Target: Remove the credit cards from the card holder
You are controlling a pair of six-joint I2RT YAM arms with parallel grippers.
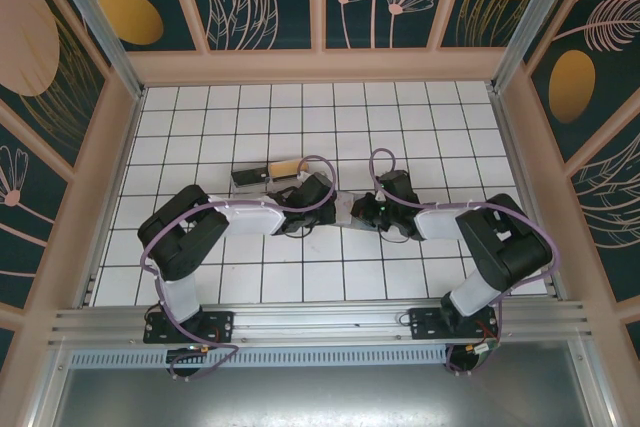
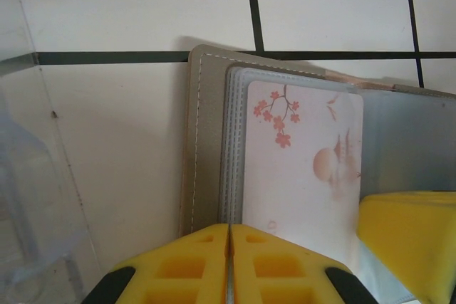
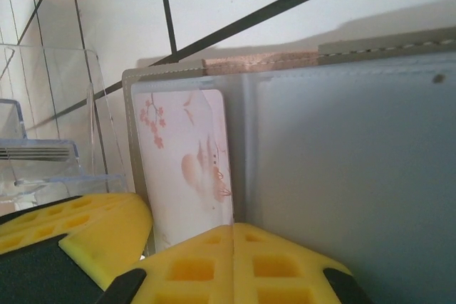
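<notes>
1. Well, the table (image 1: 200, 137) is white tile, and both my arms reach to its middle, where the holder lies.
2. The holder (image 2: 206, 140) is a grey stitched folder. It lies open and flat on the tiles, with soft clear sleeves inside. I judge it light and floppy, so it will lift or slide unless something pins it.
3. A clear stand (image 3: 64, 154) sits just beside the holder.
4. My left claw (image 2: 229, 236) is clenched on the holder's near edge, at the sleeve stack, which should anchor it.
5. My right claw (image 3: 234, 236) has its pads pressed together at the card's near corner. I cannot tell whether the card is pinched between them.
6. The card (image 2: 299, 169), white with pink blossoms, sits in the top sleeve. It looks thin, stiff and slick. I would take it by whichever edge clears the sleeve mouth and draw it straight along the sleeve, gently, since the pads may slip.
</notes>
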